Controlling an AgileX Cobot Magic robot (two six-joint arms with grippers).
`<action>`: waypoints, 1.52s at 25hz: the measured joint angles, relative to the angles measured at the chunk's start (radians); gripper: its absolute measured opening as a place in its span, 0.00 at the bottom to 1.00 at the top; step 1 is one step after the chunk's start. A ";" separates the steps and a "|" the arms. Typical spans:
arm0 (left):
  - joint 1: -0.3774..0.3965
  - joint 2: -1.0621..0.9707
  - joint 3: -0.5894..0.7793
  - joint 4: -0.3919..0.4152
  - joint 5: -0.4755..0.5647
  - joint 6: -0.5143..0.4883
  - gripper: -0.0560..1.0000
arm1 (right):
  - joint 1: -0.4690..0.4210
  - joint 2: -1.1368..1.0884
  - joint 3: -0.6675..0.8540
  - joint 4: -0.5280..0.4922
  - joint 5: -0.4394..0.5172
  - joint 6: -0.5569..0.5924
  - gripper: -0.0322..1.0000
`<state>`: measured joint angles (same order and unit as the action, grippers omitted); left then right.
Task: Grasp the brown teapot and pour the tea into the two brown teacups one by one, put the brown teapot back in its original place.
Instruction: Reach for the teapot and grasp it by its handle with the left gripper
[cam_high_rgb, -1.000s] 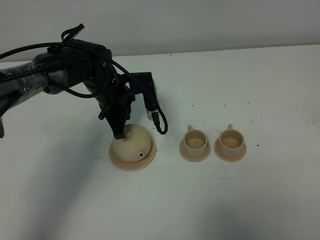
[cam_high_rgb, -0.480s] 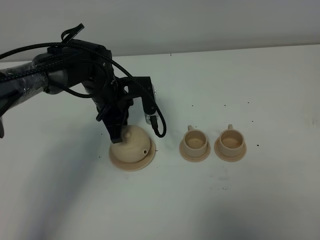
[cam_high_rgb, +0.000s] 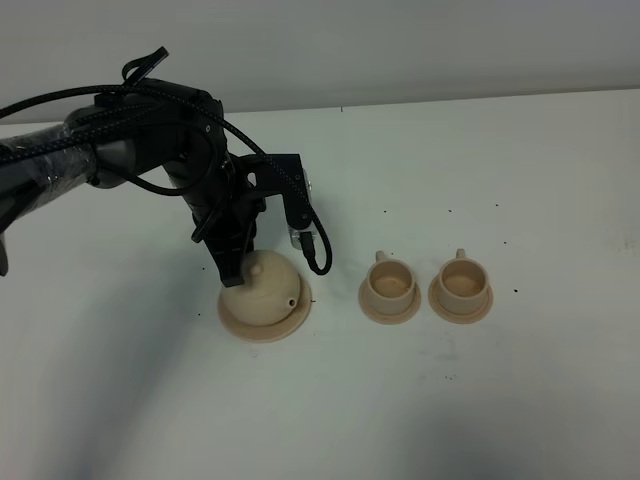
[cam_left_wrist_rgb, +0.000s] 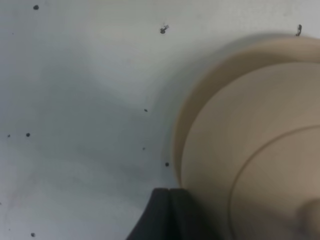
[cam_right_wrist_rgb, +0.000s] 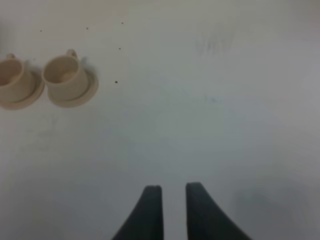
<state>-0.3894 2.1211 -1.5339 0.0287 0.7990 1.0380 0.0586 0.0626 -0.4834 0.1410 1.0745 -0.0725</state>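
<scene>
The left pincer (cam_high_rgb: 232, 272) is down on the back of the brown teapot (cam_high_rgb: 265, 293), on the side away from the spout (cam_high_rgb: 290, 304). From above, its black tip hides the contact. The left wrist view shows both dark fingers closed together beside the pot's wall, so I cannot tell whether it is clamped on anything. One teapot is here: squat, round and matte beige-tan ceramic. A fine curved seam marks where the domed lid sits. It rests on one wide saucer (cam_high_rgb: 240, 327) of the same colour, flat, with a low raised rim showing around the pot's base. Braided black cables (cam_high_rgb: 60, 100) loop along the left arm behind it.

Well to the side of the pot stand two teacups in a row, the first teacup (cam_high_rgb: 390, 280) and, just beside it, the second teacup (cam_high_rgb: 461, 278). Both are small smooth beige cylinders with a tiny loop handle at the back. Each stands upright on its own small saucer (cam_high_rgb: 390, 311), two round saucers in all, their rims close together.

The right pincer (cam_right_wrist_rgb: 174, 197) hangs over a bare stretch of table, well apart from the cups. Its two dark tapered fingers (cam_right_wrist_rgb: 150, 210) stand slightly parted with nothing between them.

The table (cam_high_rgb: 520, 400) is plain white with a dull finish, scattered with small dark specks (cam_left_wrist_rgb: 164, 29).
</scene>
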 joint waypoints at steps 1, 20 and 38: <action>0.000 0.000 0.000 0.000 -0.001 -0.001 0.04 | 0.000 0.000 0.000 0.000 0.000 0.000 0.16; 0.029 -0.007 -0.269 -0.114 0.375 0.241 0.05 | 0.000 0.000 0.000 0.000 0.000 0.000 0.16; 0.028 -0.015 -0.378 -0.005 0.396 0.794 0.06 | 0.000 0.000 0.000 0.003 0.000 0.000 0.19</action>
<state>-0.3613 2.1057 -1.9117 0.0238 1.1955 1.8317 0.0586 0.0626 -0.4834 0.1439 1.0745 -0.0725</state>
